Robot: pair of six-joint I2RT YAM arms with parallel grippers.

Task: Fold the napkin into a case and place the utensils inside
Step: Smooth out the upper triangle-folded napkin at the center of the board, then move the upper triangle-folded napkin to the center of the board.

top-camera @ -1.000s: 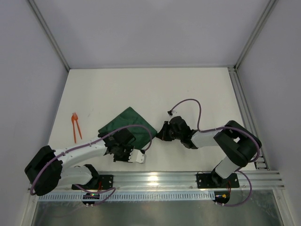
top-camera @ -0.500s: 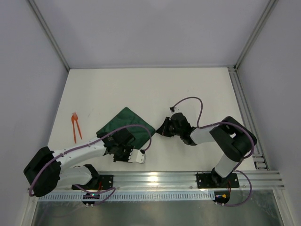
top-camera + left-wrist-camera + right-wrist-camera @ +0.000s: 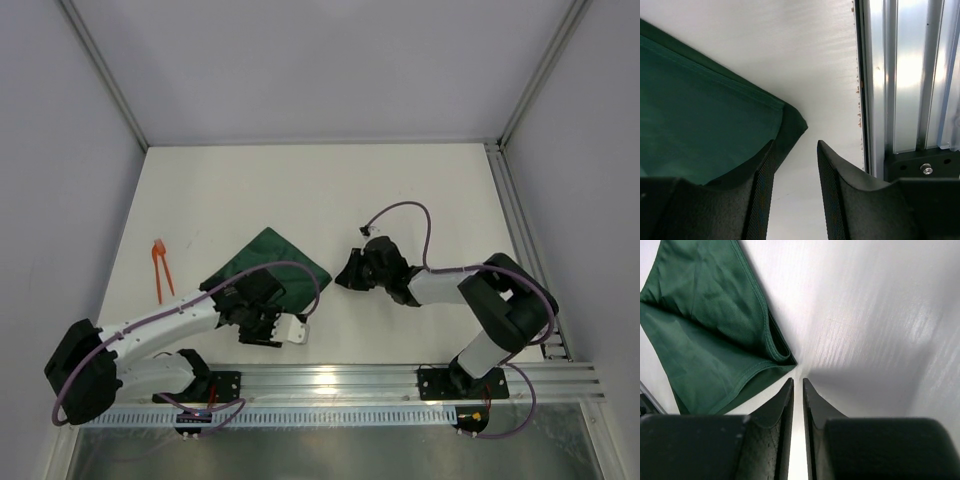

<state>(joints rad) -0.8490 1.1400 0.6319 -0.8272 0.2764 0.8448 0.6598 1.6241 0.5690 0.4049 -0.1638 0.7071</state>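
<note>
Lying folded mid-table, the napkin (image 3: 270,262) has the left gripper (image 3: 795,150) half-parted astride its near corner, gripping nothing. The right gripper (image 3: 796,382) is barely parted just beside the right corner, empty. Risk: a finger snags the hem and drags the fold open. Utensils (image 3: 160,266) lie well apart, left. No legible writing.

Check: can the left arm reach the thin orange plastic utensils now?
Probably yes: the utensils lie alone, left of the dark green cloth napkin, nothing between; the left gripper is open and empty.
</note>
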